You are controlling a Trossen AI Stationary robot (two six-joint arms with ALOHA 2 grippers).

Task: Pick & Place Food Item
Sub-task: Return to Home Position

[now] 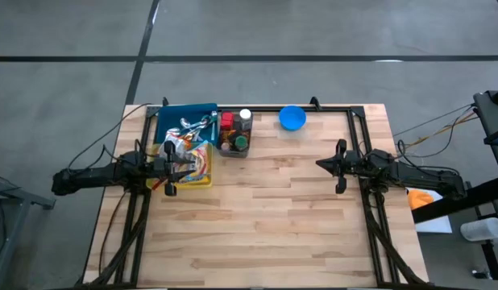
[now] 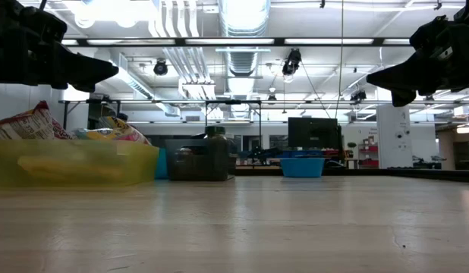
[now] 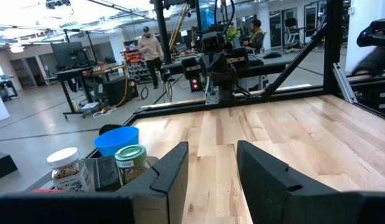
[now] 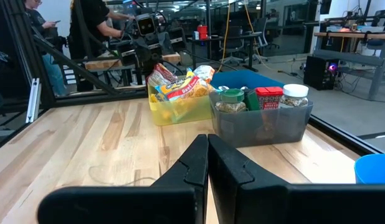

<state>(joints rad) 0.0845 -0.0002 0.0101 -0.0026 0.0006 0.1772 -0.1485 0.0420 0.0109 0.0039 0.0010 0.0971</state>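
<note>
The left claw [image 3: 211,149] hangs over the yellow bin [image 1: 202,179] at the counter's [image 1: 265,217] left side, lifted off the surface. Its two fingers stand apart with bare wood showing between them, and it holds nothing. The right claw [image 4: 208,138] hovers above open wood on the right side, well apart from the bins and also raised. Its fingers are pressed together, tip to tip, with nothing gripped.

The bins cluster at the far left of the counter. The blue bin [image 1: 172,119] sits at the far edge with silvery cutlery [image 1: 197,125] lying in it. The yellow bin, just in front of it, is heaped with snack packets [image 4: 177,84]. Just beside both stands a grey bin [image 4: 261,124] of upright jars [image 4: 295,94] — lids green, red and white. A blue bowl [image 1: 292,118] sits alone near the far edge, to the right of the grey bin.
</note>
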